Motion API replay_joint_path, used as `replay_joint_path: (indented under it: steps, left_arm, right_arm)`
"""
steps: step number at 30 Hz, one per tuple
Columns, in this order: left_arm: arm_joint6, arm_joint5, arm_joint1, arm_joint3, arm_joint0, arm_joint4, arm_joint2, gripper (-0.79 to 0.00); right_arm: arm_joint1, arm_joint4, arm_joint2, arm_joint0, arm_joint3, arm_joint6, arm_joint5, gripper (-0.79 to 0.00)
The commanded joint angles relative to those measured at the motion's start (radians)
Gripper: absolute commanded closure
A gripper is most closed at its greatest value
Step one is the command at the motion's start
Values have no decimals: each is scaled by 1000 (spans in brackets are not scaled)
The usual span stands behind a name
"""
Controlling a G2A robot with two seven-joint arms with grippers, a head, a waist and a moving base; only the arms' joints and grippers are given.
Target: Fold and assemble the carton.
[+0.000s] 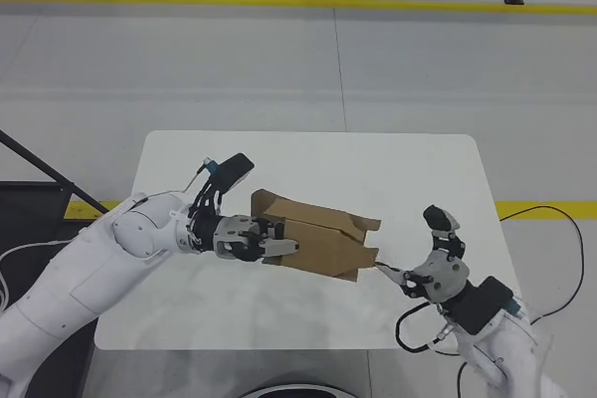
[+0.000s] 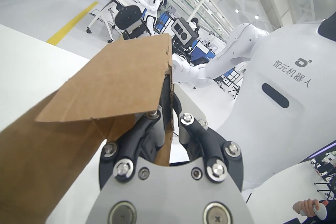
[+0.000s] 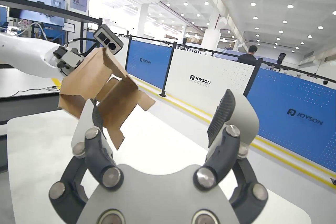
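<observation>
Clamping one side wall of the brown carton [image 2: 113,83], the left end effector [image 2: 169,107] has its jaws closed on the cardboard edge. The half-opened sleeve juts out ahead of it over the white desk [image 1: 418,169], apparently lifted clear of the top. — Photographer

And the right end effector [image 3: 160,109]? — Editor

Spread wide and holding nothing, it faces the carton's loose end flaps, one fingertip [image 3: 95,117] just beside the nearest flap; whether it touches, I cannot tell. — Photographer

How will the thing handle? — Editor

Light, I'd judge, and stiff only across its panels. It is thin corrugated board that hinges freely at the scored creases and would crush or tear if squeezed mid-panel. Against the ribbed pads [image 3: 220,114] it shouldn't slip. The best hold looks to be a flap's outer edge or a corner crease directly ahead of the open end effector, opposite the clamped wall, so the sleeve can be squared without buckling. — Photographer
</observation>
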Motion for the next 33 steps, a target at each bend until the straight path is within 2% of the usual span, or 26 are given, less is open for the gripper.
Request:
replay_joint_path:
  steps: [1,9,23,28,33]
  left_arm:
    - [0,0,1,-1,-3,-1,3,0]
    - [0,0,5,-5,-9,3,9,0]
    - [0,0,4,1,-18,16,21,0]
    - [0,0,3,1,-20,18,27,0]
    - [0,0,-1,5,-27,22,37,0]
  right_arm:
    - [0,32,6,2,0,31,-18,-785]
    - [-1,99,11,28,6,96,-81,-785]
    - [-4,87,-21,46,-51,127,-159,-785]
    - [-5,35,-27,29,-98,146,-135,-785]
    - [-8,-53,-43,13,-158,189,-49,-785]
